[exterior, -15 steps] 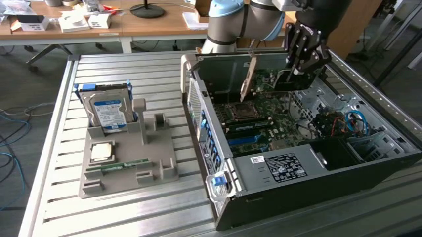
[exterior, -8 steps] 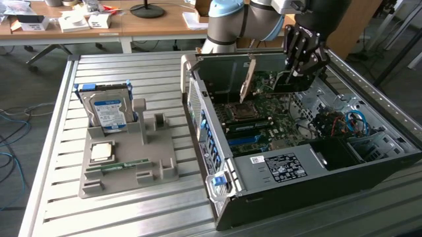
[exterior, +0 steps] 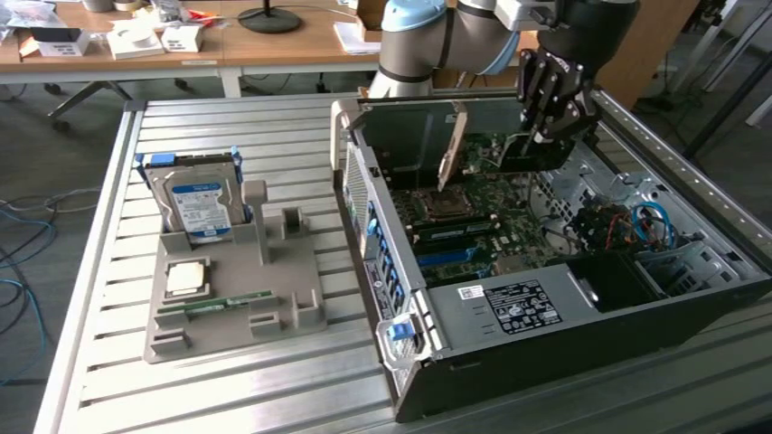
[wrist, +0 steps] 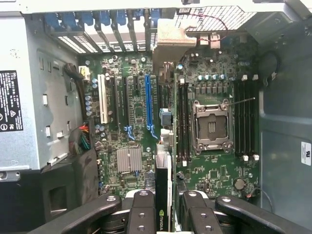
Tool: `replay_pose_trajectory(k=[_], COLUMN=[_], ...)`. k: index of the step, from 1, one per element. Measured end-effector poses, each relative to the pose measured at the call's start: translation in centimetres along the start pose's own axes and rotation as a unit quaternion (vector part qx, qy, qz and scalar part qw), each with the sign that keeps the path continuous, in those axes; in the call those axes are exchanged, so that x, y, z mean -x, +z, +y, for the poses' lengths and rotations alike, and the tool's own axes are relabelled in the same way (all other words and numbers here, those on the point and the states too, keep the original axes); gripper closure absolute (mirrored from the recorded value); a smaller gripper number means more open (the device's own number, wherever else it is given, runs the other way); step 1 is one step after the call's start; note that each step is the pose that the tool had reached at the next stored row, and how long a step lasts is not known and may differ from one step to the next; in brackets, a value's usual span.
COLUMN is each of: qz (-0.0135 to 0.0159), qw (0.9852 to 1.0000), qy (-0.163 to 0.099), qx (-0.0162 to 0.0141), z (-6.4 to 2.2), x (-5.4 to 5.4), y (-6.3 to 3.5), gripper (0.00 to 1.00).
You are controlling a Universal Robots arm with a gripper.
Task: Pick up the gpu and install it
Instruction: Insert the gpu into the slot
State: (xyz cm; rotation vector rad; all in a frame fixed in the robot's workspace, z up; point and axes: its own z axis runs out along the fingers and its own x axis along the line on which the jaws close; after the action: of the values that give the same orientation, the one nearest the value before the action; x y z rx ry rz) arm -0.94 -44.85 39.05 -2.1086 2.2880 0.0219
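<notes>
**GPU's in the claw, hanging over the motherboard**

Standing next to the rig right now: the gripper (exterior: 545, 134) (wrist: 163, 202) is pinching the gpu (exterior: 531, 155) (wrist: 164, 163) by its top edge, fingers clamped on both faces. My guess is it's held on edge like that so the bottom connector faces the motherboard (wrist: 131, 122). The silver bracket end points at the rear slot openings of the case (exterior: 543, 334), which makes sense for lining up. The card sits just beside the blue slot (wrist: 148, 105); can't tell if it's touching anything. The hard drive (exterior: 199, 206) sits on its tray, well off on the exterior view's left.
</notes>
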Motion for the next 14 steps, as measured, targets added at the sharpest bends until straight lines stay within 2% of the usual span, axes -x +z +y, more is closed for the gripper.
replay_pose_trajectory(k=[14], qz=[0.0], qw=[1.0], qy=[0.0], qx=[0.0], z=[0.17], x=[-0.1], y=[2.2], gripper=[0.74])
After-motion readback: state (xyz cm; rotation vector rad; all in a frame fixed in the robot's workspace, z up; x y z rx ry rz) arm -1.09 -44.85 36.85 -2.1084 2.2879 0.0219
